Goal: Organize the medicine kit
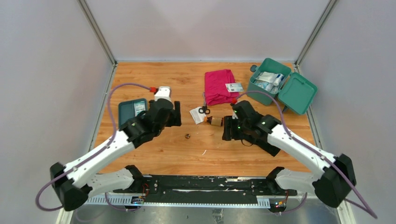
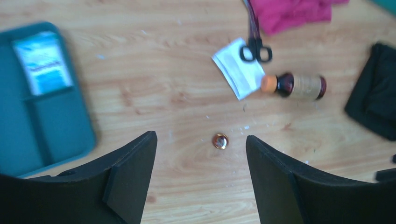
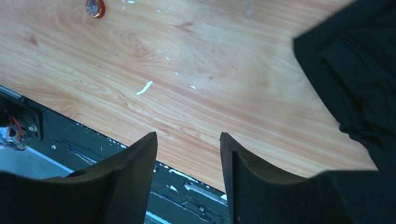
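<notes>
Hovering: left gripper (image 2: 200, 140) agape, empty | right gripper (image 3: 187, 136) parted, empty | medicine kit (image 1: 297, 93) lid flipped back

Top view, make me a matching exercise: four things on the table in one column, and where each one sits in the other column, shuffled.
Things:
1. kit
2. tray
3. pink cloth
4. bottle

Places:
A. left side
B. centre, lying on its side
C. far right, lid open
D. back middle, left of the kit

Pairs: 1-C, 2-A, 3-D, 4-B
</notes>
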### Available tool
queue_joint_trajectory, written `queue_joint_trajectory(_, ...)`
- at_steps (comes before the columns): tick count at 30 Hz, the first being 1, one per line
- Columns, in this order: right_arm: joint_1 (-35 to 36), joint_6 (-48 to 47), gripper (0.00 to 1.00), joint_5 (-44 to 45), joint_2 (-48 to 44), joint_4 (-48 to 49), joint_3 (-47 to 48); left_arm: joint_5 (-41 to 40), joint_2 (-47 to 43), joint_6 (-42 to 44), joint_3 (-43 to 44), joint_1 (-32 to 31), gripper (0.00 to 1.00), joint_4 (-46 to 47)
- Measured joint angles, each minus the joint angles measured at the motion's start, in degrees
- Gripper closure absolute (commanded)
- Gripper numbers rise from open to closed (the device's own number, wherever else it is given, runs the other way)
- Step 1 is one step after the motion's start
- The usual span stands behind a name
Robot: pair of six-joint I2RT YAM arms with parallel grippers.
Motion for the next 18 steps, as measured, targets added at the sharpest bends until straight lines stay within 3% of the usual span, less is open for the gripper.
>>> queue_joint_trajectory(6, 11.13, 0.04, 0.34, 4.20, 15.50, 1.90, 11.69, -9.88, -15.21, 0.94, 2.47, 0.00, 0.23, -7.58)
queue_joint_trajectory(10, 14.51, -0.57, 0.30, 5.01, 24.57, 3.82, 17.92, -13.84, -23.12, 1.77, 2.82, 0.00, 0.21, -12.31)
queue_joint_trajectory(18, 17.68, -3.08, 0.27, 7.02, 41.79, 4.11, 30.56, -17.51, -29.86, 4.79, 3.28, 0.00, 0.18, -17.49)
